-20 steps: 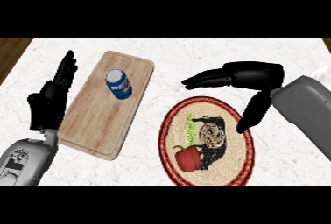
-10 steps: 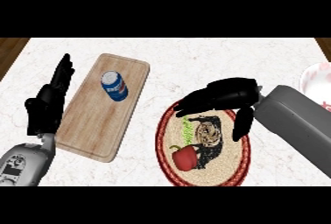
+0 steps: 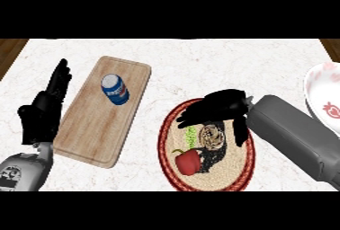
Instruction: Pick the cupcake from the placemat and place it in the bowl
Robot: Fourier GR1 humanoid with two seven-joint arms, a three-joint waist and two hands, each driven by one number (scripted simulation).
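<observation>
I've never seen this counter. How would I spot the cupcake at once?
Find the round woven placemat with the dark red rim near the middle of the white marble counter. On it, just under the black right robot hand, sits the small cupcake with brown swirled frosting. Its neighbour is a shiny red bell pepper; only the cupcake is brown and swirled.

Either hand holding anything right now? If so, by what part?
Nothing is held yet. The right hand hovers over the cupcake on the placemat, fingers curved but not closed round it. The left hand rests open at the left edge.
</observation>
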